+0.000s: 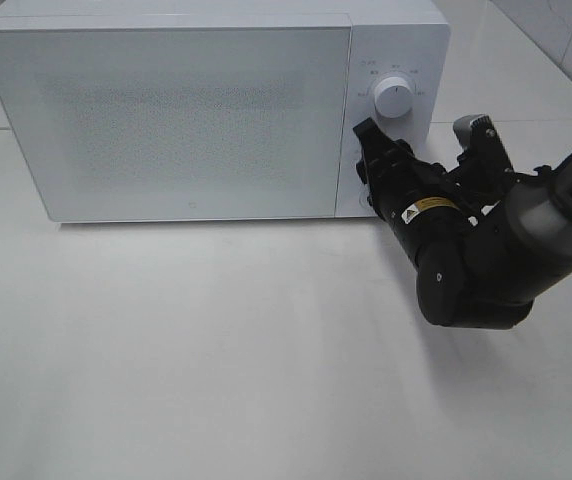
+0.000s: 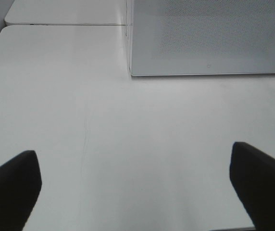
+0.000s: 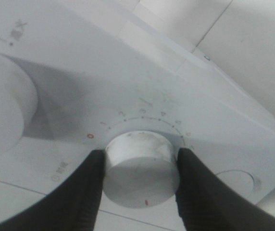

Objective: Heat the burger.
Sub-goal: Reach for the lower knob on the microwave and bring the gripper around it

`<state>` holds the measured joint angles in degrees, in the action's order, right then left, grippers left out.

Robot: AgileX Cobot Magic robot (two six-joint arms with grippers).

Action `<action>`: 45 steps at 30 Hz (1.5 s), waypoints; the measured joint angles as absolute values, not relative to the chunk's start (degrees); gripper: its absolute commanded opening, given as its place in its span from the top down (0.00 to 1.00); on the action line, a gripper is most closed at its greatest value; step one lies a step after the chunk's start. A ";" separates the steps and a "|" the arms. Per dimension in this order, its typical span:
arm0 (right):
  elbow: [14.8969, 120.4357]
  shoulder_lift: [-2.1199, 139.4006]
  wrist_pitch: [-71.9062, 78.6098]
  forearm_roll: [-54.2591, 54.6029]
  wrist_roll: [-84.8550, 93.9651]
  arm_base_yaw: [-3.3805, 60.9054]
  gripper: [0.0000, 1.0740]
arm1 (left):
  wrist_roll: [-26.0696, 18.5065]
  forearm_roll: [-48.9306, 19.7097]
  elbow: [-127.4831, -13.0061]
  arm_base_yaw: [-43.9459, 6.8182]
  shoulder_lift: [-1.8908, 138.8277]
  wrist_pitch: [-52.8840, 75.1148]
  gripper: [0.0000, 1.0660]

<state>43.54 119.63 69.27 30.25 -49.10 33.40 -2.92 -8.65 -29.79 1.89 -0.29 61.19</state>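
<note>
Our right tool (image 3: 141, 161) is half closed on the lower knob (image 3: 142, 185) of the microwave (image 1: 396, 40). The knob's axis runs straight ahead along the tool's own, so a wrist roll should turn it. Our left tool (image 2: 137, 192) gapes empty. The burger is unseen, presumably behind the closed door (image 1: 166, 110) alongside.

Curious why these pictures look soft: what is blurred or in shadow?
Left wrist view: black fingertips out of focus, white microwave sharper. Right wrist view: white upper knob blurred, a grey shadow beside it; round white lower dial clearer. Exterior high view: soft, even light on the white table.
</note>
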 measured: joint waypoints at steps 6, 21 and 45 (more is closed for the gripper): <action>43.37 119.63 69.39 29.39 -65.72 33.40 1.00 | -2.92 -8.65 -29.79 1.89 -0.29 61.19 0.06; 43.37 119.63 69.96 28.82 -90.70 33.40 1.00 | -2.92 -8.59 -29.79 1.89 -0.29 61.19 0.06; 43.72 119.63 69.96 31.74 -91.10 33.98 0.86 | -2.92 -8.54 -29.79 1.89 -0.29 61.19 0.06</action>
<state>43.72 119.63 69.96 31.74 -91.10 33.98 -2.92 -8.54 -29.79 1.89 -0.29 61.19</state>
